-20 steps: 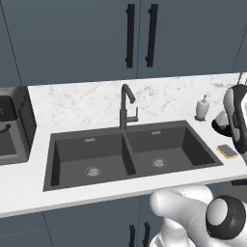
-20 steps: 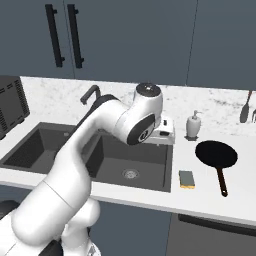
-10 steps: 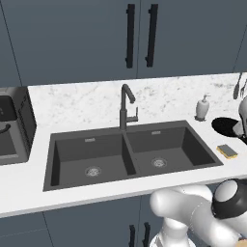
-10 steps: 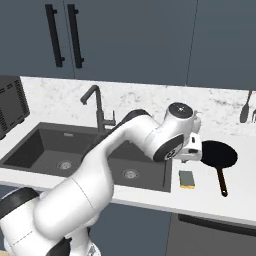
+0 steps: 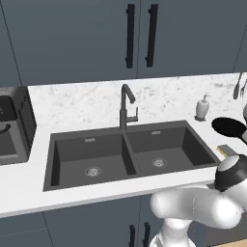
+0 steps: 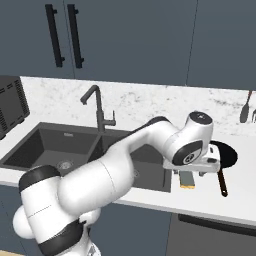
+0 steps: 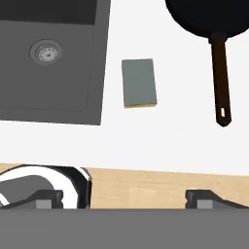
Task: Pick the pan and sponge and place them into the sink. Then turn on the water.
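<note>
Swinging right since the earlier frames, the arm has carried its hand from above the right basin out over the table's right end, where it now hangs above the sponge and pan.

The pan point(image 7: 209, 14) sits on the white table point(image 7: 160, 136), handle pointing toward the front edge. The sponge point(image 7: 139, 82) lies scrub side up just beside the sink point(image 7: 73, 97), between its right wall and the pan's handle, touching neither. The gripper point(image 7: 124, 197) hovers over the table's front edge with its jaws spread wide and nothing in them.

Judging by this, nothing is done yet: both things remain outside the sink, both basins look bare, and no stream falls from the faucet point(image 5: 126, 107). Two pick-and-place moves and the lever are all left.
</note>
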